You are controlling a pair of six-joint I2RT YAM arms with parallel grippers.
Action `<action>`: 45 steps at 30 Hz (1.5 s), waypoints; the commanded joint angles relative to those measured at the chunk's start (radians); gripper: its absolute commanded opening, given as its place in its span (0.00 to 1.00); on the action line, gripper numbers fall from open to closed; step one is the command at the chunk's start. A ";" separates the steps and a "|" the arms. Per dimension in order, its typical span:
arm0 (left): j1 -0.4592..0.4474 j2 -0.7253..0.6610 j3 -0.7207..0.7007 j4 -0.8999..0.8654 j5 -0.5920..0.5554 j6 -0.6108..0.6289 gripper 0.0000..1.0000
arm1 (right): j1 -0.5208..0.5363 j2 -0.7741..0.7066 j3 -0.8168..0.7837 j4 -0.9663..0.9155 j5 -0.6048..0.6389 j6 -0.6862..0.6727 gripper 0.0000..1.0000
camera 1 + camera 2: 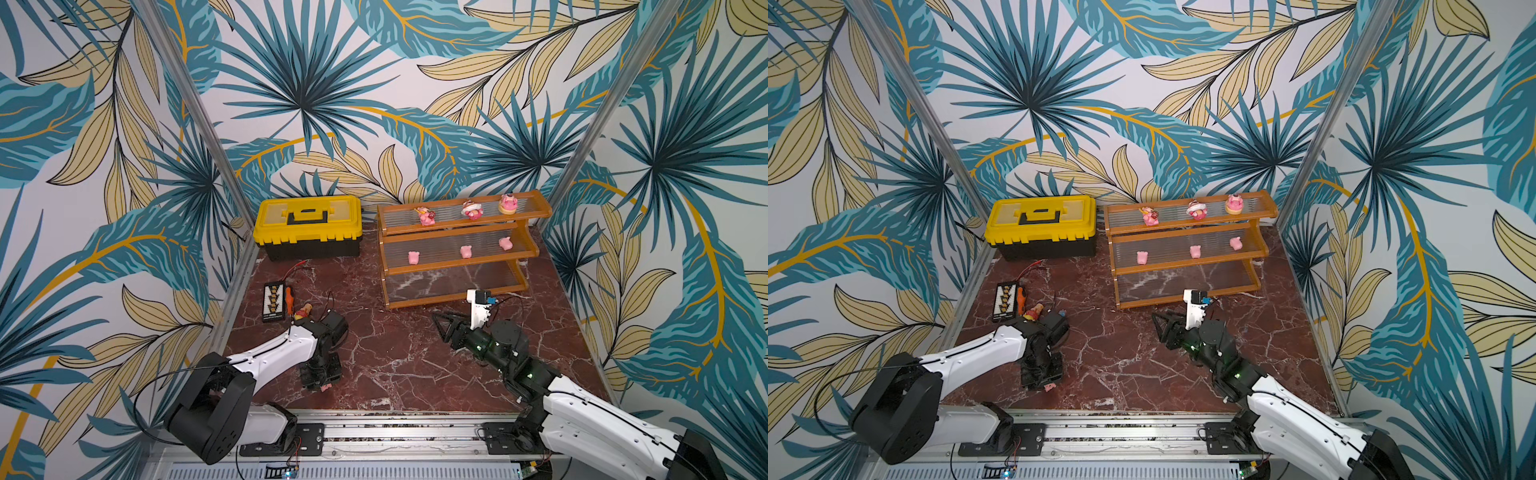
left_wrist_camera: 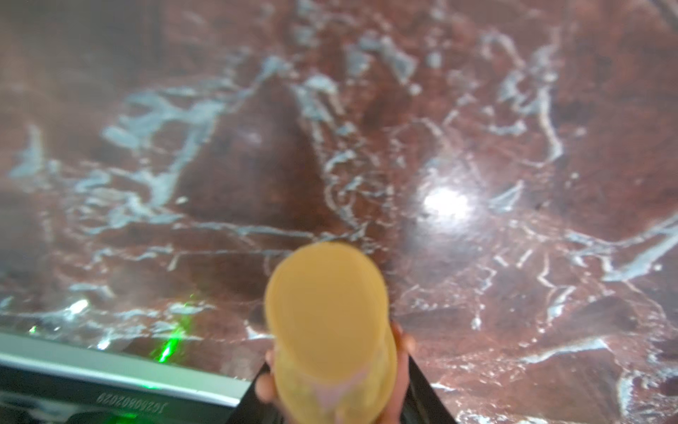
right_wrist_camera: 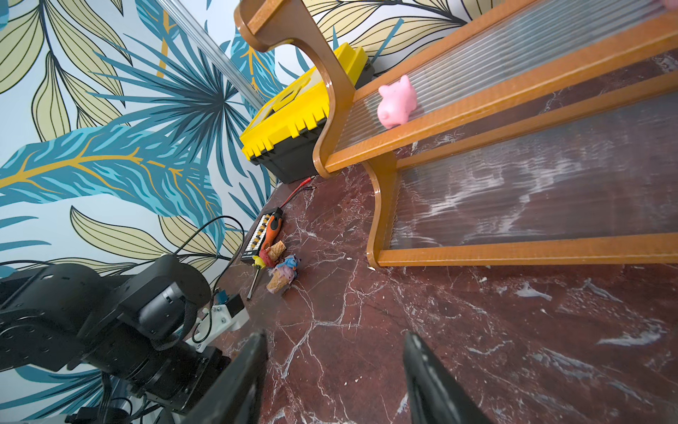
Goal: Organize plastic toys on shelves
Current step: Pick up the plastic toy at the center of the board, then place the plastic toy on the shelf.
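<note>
My left gripper points down at the marble floor near the front rail and is shut on a tan ice-cream-cone toy. The toy's flat base faces the left wrist camera, with a black finger on either side. Two more cone toys lie by a screwdriver at the left. The stepped shelves stand at the back right. Three pink characters sit on the top tier and three pink piglets on the middle tier. My right gripper hangs open with nothing in it, before the lowest tier.
A yellow-and-black toolbox stands at the back left. A black tester board, an orange screwdriver and red wires lie along the left wall. A metal rail runs along the front edge.
</note>
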 commanded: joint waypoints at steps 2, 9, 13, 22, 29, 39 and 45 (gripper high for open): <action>-0.041 0.053 0.057 0.102 0.035 0.064 0.35 | 0.003 -0.027 -0.022 -0.002 -0.008 -0.021 0.60; -0.135 0.105 0.226 0.214 0.113 0.361 0.21 | -0.006 -0.085 0.038 -0.201 -0.050 -0.171 0.62; -0.162 0.082 0.339 0.244 0.183 0.662 0.14 | -0.025 -0.069 0.138 -0.378 -0.130 -0.356 0.67; -0.155 -0.096 0.339 0.179 0.334 1.570 0.14 | -0.147 -0.003 0.309 -0.571 -0.643 -0.781 0.75; -0.150 -0.103 0.426 0.117 0.424 1.805 0.12 | -0.137 0.170 0.280 -0.223 -0.889 -0.691 0.70; -0.151 -0.075 0.478 0.067 0.469 1.787 0.12 | -0.007 0.320 0.360 -0.253 -0.811 -0.746 0.71; -0.152 -0.073 0.482 0.060 0.471 1.782 0.12 | 0.017 0.366 0.406 -0.238 -0.762 -0.748 0.60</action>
